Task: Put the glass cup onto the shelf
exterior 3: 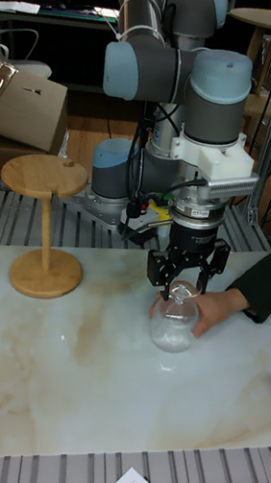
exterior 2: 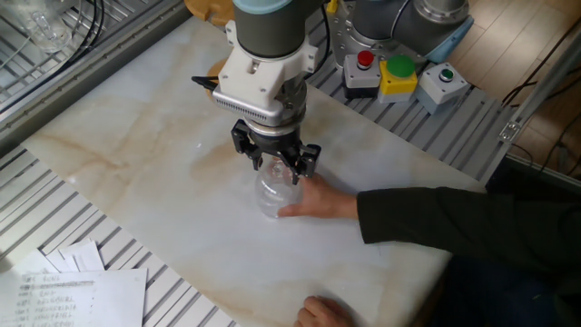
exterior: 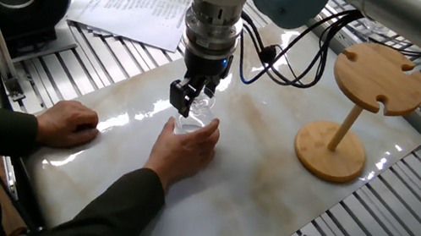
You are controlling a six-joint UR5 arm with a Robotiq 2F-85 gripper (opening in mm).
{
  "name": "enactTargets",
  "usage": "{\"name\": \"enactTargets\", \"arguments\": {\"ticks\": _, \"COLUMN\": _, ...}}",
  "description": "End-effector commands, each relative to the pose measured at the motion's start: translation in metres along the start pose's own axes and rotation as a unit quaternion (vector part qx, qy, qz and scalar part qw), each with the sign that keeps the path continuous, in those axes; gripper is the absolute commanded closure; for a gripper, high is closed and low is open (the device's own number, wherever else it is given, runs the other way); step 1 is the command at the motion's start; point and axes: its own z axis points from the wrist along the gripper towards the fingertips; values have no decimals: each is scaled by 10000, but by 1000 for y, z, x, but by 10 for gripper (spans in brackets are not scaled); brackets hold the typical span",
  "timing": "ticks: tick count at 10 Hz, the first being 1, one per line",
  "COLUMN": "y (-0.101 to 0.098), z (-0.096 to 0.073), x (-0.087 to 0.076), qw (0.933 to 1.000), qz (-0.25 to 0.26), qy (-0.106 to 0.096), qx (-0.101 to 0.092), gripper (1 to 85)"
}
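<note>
You had one glass cup (exterior: 194,120) mid-bench, gripper (exterior: 191,98) spread around its top, gripping nothing; one shelf (exterior: 367,101); two hands (exterior: 183,149)

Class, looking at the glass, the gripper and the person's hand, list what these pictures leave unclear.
- Glass cup: its stem and foot, only faintly seen between the gripper fingers.
- Gripper: whether it is actually clamped shut; the clear glass blurs this.
- Person's hand: covers the cup's lower side in more than one fixed view.
</note>
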Motion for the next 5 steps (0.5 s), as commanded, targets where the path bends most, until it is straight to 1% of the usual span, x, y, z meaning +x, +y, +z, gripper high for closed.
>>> {"name": "enactTargets", "arguments": {"ticks": 1, "y": 1, "z": -1, "x": -1, "qw": 10000, "qz": 41, "qy": -9, "qx": -22, "gripper": 250}}
{"name": "enactTargets", "arguments": {"ticks": 5, "y": -2, "z": -2, "x": -1, "qw": 10000, "qz": 17, "qy": 32, "qx": 46, "gripper": 277}}
